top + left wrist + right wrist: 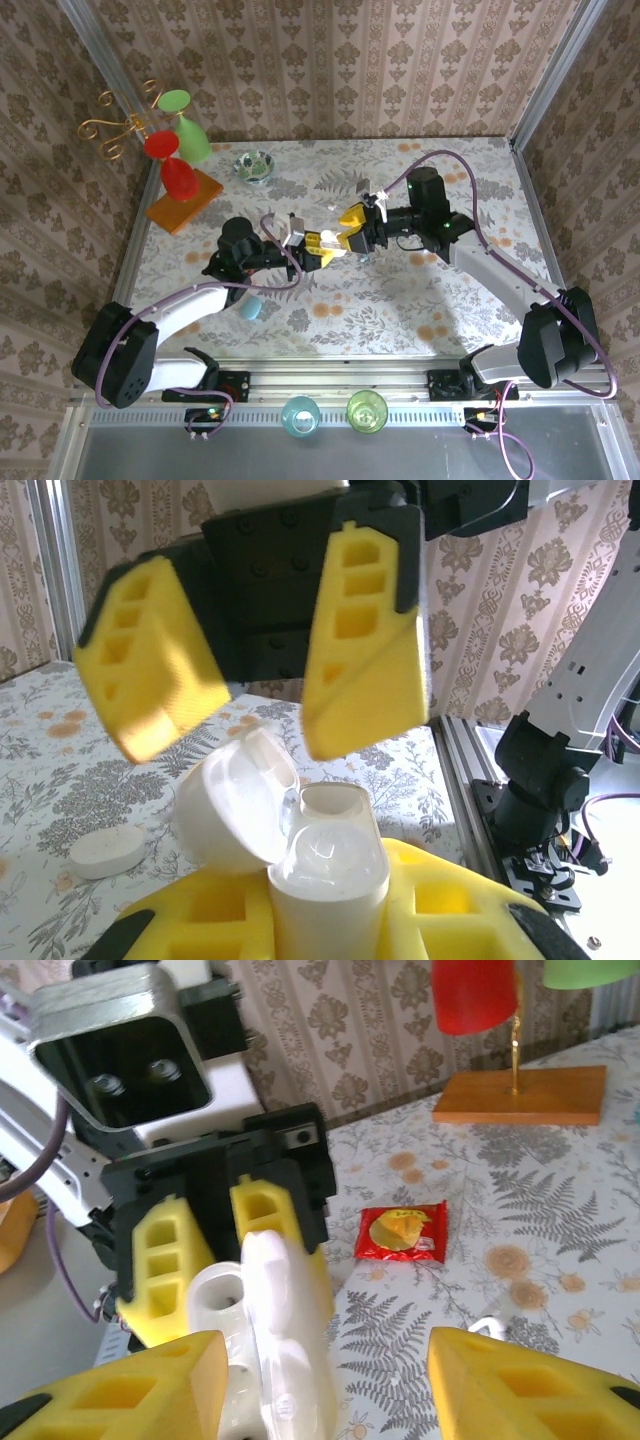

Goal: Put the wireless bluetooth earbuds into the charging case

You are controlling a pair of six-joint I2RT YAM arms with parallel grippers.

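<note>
Yellow foam, ribbed and cut with square holes, pads the fingers of both grippers; the left gripper (328,908) is clamped on a white charging case (326,875), a smooth, rounded plastic shell held upright between its pads. Its hinged lid (237,800) hangs open to one side, round and shallow like a cap; inside the mouth of the case sits a glossy, pale, domed shape, and I cannot tell whether that is an earbud or the moulded cavity.

The right gripper (330,1385) faces it from close by, its wedge-shaped fingers spread wide with nothing between them; in the left wrist view they hang just above the open lid, apart from it.

On the desk (400,300), which wears a cloth printed with grey ferns and orange blooms, lies a white puck-shaped piece (107,850), matte and rounded at the edges, well to the side of the case; a tiny pale piece (485,1327) lies just beyond the right gripper's finger, too small to identify. A crinkled red foil packet (403,1232) lies flat nearby; farther back stands a wooden slab base (520,1095) with a brass stem carrying a red cup (475,995) and a green cup (590,972); a green glass bowl (253,165) sits near the far edge.
</note>
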